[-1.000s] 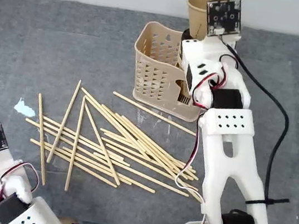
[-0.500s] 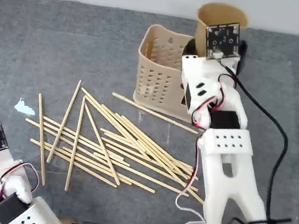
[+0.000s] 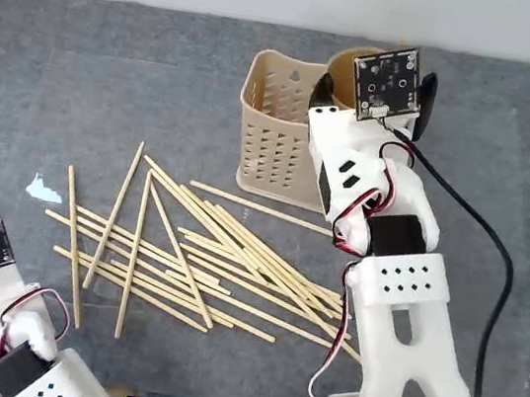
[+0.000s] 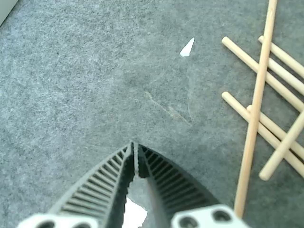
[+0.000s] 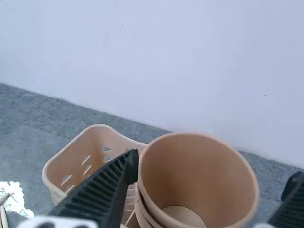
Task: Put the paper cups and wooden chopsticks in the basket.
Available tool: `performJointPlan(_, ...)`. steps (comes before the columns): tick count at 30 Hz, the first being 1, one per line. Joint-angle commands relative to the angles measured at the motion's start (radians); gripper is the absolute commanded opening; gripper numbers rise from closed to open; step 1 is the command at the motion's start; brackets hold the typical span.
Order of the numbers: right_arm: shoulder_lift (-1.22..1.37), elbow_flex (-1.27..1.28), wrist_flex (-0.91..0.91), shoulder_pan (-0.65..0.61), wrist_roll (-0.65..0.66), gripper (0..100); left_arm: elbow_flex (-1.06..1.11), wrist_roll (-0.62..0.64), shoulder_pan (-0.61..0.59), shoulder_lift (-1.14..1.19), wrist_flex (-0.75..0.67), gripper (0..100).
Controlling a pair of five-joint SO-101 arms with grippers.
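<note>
High view, paper cup (image 3: 347, 61): I see it at the far right end of the basket (image 3: 274, 140), under the right arm (image 3: 403, 279); whether it sits fully inside I cannot tell
High view, wooden chopsticks (image 3: 202, 249): none are in the basket yet; they lie in a criss-crossed heap on the table (image 3: 115, 66), just in front of it, with a paper scrap (image 3: 44, 190) to one side
Left wrist view, left end effector (image 4: 135, 147): clenched on nothing, its tips just above bare table, with a few chopsticks lying near
Left wrist view, chopstick handling: I judge them light, stiff, round and likely to roll; I would pinch a top one across its middle so it hangs level and does not drag the others
Right wrist view, right end effector (image 5: 213, 168): released, I think; the ribbed finger touches the cup wall and the other stands a little clear
Right wrist view, cup: upright beside the basket's open compartment, with more rims nested beneath it
Right wrist view, cup handling: I judge it very light and thin-walled, so it dents easily; I would grip gently across the wall just below the rim, and expect nested cups to lift along or slip apart
</note>
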Motion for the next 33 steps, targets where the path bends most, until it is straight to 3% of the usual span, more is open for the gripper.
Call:
performJointPlan(1, -0.053, -0.02, 0.039, -0.007, 0.005, 44.8, -0.025, -0.011, 0.0, 0.005, -0.003, 2)
performJointPlan(10, -0.156, -0.226, 0.239, -0.013, -0.002, 44.6, -0.025, -0.011, 0.0, 0.005, -0.003, 2)
performJointPlan(15, -0.163, -0.354, 0.407, -0.013, -0.081, 43.3, -0.025, -0.011, 0.0, 0.005, -0.003, 2)
performJointPlan(24, -0.031, -0.367, 0.403, 0.005, -0.081, 4.3, -0.025, -0.011, 0.0, 0.005, -0.003, 2)
performJointPlan(33, 0.059, -0.296, 0.371, 0.025, -0.083, 0.9, -0.015, -0.011, 0.0, 0.005, -0.005, 2)
